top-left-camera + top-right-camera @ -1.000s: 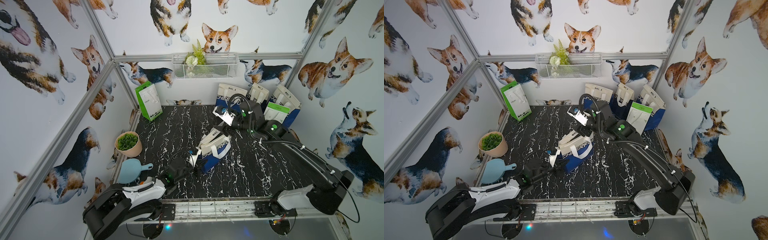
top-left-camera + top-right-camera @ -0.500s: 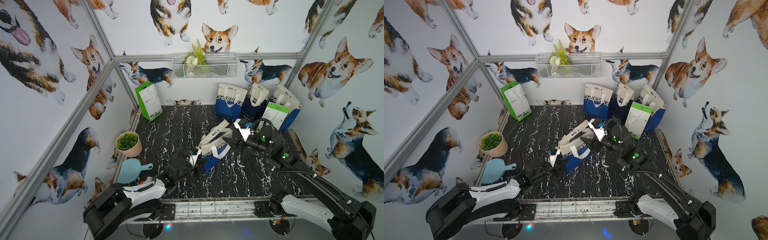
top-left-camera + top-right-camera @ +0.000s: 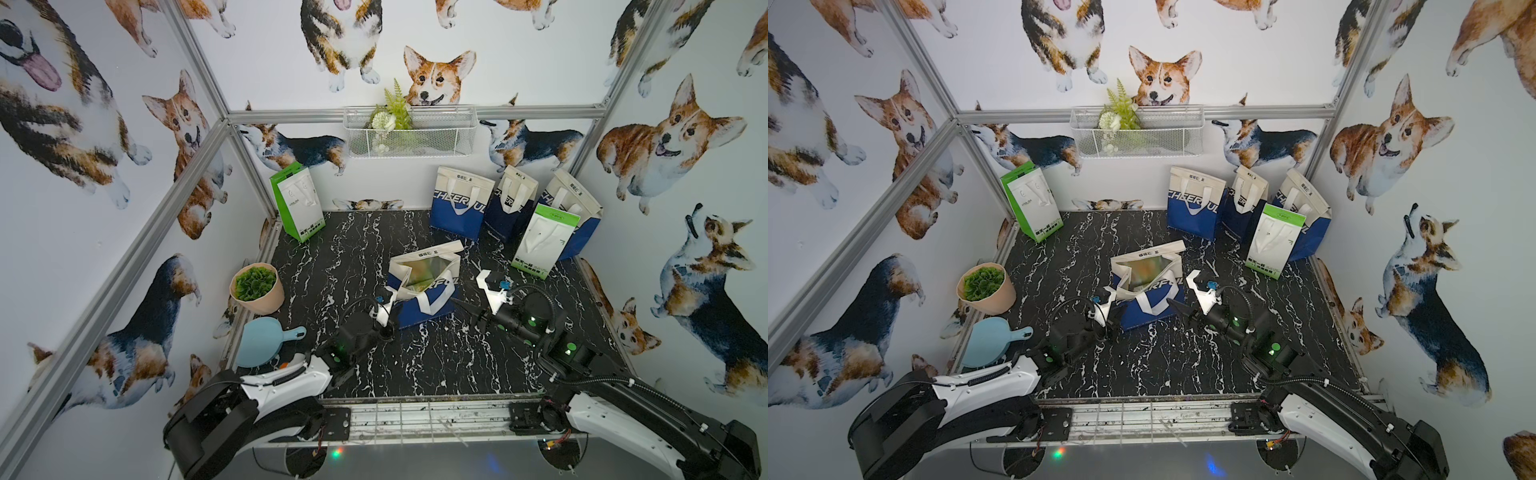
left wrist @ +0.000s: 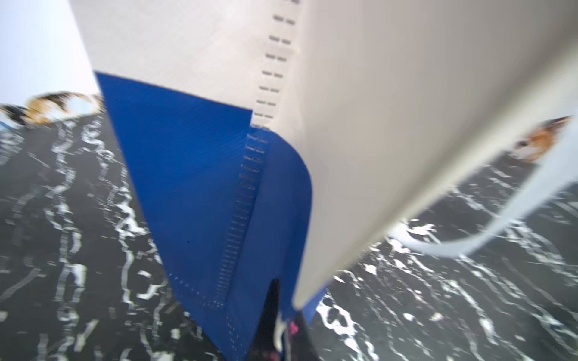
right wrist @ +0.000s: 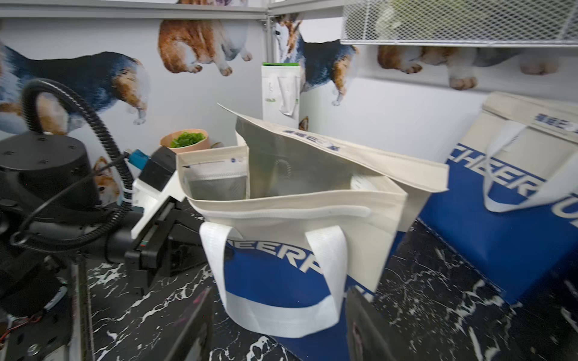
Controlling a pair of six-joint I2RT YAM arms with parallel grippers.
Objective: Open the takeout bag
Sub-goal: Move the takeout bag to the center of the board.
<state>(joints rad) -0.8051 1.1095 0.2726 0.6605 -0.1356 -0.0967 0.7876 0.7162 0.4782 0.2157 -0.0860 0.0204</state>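
At the far left corner a green and white bag (image 3: pixel 297 203) leans on the wall. Nearer on the left side a pot with a green plant (image 3: pixel 257 291) stands at the edge of the black marble table (image 3: pixel 415 365), and a light blue scoop (image 3: pixel 266 340) lies just near of the pot. The left gripper (image 3: pixel 384 305) reaches from the near left to the left side of the takeout bag (image 3: pixel 424 286). Its jaws are together and clamped on the fabric of that side; in the left wrist view the blue and cream cloth fills the picture and runs down between the dark fingers (image 4: pixel 272 300). The takeout bag stands upright in the middle of the table. It is cream above and blue below, its mouth is open with the silver lining visible, its far flap is raised, and a white handle hangs on its near face. The right gripper (image 3: pixel 471 313) is low, just beside the right side of the bag and pointing at it. Its jaws are apart with nothing between them; I cannot tell if a tip touches the bag. At the far right, three more blue and cream bags (image 3: pixel 459 203) and a second green and white bag (image 3: pixel 542 241) stand together by the wall.
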